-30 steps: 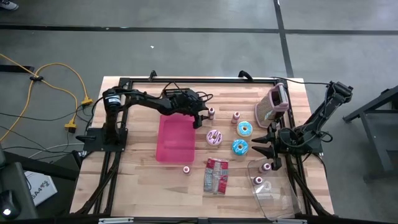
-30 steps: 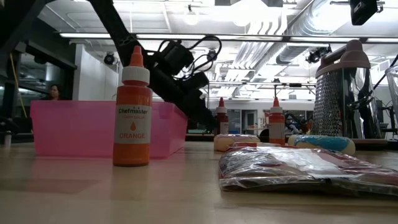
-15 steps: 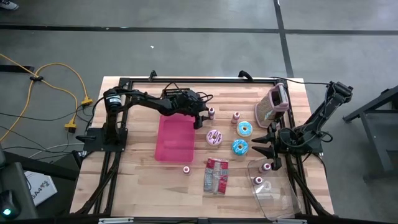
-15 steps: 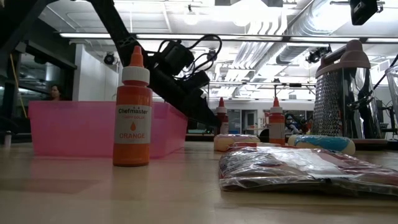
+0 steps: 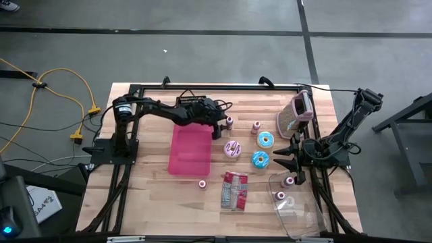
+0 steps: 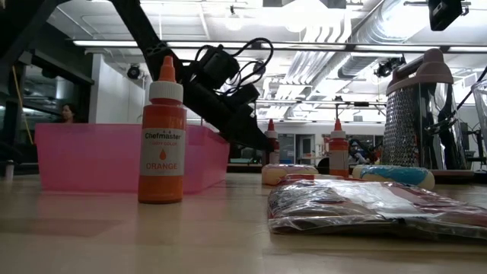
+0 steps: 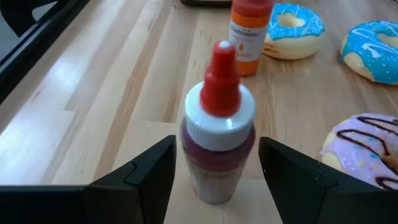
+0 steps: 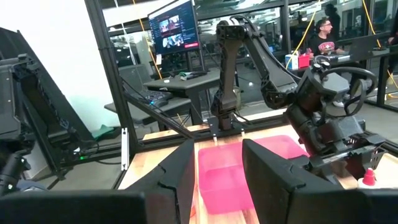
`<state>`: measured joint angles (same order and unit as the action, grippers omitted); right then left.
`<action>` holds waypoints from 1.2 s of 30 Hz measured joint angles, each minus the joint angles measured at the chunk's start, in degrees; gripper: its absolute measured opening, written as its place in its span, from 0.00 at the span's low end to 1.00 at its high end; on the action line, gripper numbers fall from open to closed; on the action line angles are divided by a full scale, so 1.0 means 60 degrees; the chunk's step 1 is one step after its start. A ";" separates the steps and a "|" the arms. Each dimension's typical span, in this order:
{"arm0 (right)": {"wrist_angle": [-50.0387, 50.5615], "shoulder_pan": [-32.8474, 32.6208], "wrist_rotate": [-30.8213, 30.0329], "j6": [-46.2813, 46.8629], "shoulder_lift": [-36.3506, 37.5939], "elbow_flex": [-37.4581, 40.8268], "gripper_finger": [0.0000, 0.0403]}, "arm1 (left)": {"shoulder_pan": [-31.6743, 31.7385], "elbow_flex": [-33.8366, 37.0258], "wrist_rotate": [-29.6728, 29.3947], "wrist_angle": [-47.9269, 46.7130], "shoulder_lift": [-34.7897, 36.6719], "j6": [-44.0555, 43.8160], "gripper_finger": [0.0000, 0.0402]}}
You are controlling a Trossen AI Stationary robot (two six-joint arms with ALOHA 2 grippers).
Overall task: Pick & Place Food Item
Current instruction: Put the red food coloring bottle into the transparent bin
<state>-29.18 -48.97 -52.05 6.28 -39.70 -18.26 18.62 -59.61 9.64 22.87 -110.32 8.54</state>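
Since the earlier frames, the left arm is seen to have been carried a little further toward the worktop's middle, its wrist raised slightly in the low view, while the right arm is unchanged. Taken from left to right, the pink bin is found first on the worktop, with the left hand just past its far right corner. That hand is held spread, and a red-capped bottle is framed upright between its fingers in the left wrist view, not yet pinched as far as can be told. A pink-iced doughnut lies just beside this bottle, on the side nearer the front edge, and two blue-iced doughnuts lie further right, with a second bottle behind them. The right hand waits near the blue doughnuts at the worktop's right side, its fingers partly spread and holding nothing. The bottle's long axis is judged vertical, so a level closing of the left hand, the nearer one, seems called for.
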 joint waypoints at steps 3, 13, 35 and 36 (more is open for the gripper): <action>0.0002 0.0000 0.0003 0.0000 0.0002 0.0000 0.30 | -0.0088 -0.0004 -0.0296 -0.0129 0.0000 0.0006 0.55; -0.0002 0.0000 0.0025 0.0000 0.0000 0.0000 0.30 | -0.0097 -0.0004 -0.0242 0.0038 -0.0029 -0.0239 0.55; -0.0035 -0.0004 0.0280 0.0240 0.0001 0.0000 0.30 | -0.0155 -0.0004 -0.0239 0.0172 -0.0029 -0.0405 0.41; -0.0035 -0.0004 0.0280 0.0240 0.0003 0.0000 0.30 | -0.0155 -0.0004 -0.0239 0.0167 -0.0029 -0.0409 0.40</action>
<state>-29.39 -48.99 -50.37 7.73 -39.68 -18.26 17.69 -59.64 8.21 23.87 -110.50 6.09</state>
